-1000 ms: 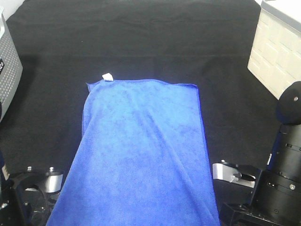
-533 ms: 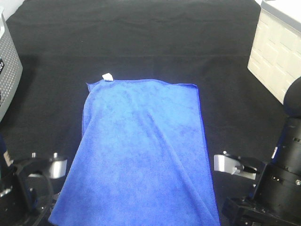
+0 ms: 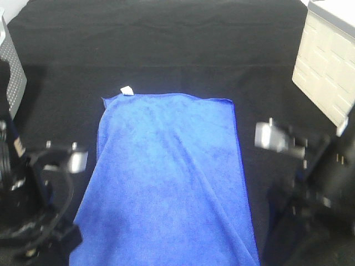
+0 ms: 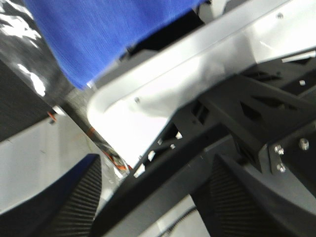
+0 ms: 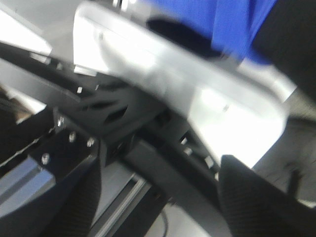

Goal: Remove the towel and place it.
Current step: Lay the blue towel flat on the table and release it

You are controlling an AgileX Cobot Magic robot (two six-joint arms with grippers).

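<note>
I see the towel (image 3: 169, 177) spread flat on the black surface (image 3: 166, 44). The left claw (image 4: 158, 207) hangs beside the towel's left edge, the right claw (image 5: 165, 197) beside its right edge. Both have fingers apart and hold nothing. The white tag (image 3: 127, 90) at the towel's far corner is too small to read.

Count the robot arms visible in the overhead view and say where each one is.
2. The left arm is beside the towel's left edge; the right arm is beside its right edge.
</note>
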